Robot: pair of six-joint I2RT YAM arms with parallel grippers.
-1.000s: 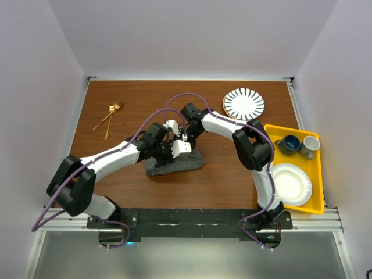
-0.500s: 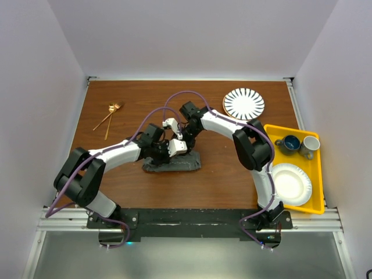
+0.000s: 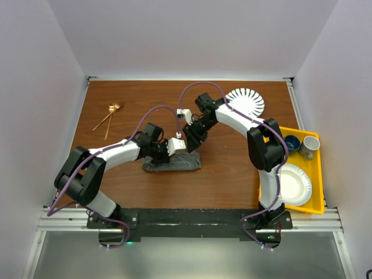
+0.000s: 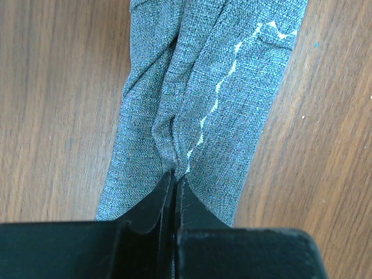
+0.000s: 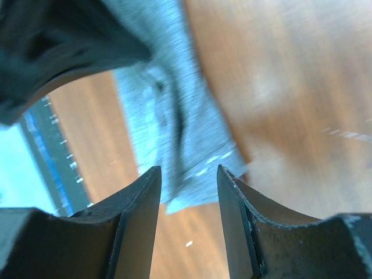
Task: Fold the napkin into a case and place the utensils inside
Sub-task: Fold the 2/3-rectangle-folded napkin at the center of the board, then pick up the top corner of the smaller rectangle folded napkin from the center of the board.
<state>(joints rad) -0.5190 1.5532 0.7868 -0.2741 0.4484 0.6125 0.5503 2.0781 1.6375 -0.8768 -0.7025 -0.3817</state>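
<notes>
Around the napkin [image 3: 172, 164], open table [image 3: 232, 174] lies on every side; left claw [image 4: 175, 178] pinches its fold, right claw [image 5: 189, 172] hangs apart nearby, its view blurry.

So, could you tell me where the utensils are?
In the top view, the utensils lie at the table's far left, well apart from the folded napkin.

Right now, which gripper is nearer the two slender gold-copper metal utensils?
Left. The left gripper, shut on the folded dark grey fabric napkin, sits right of the utensils; the right gripper hangs open just beyond it, farther right.
</notes>
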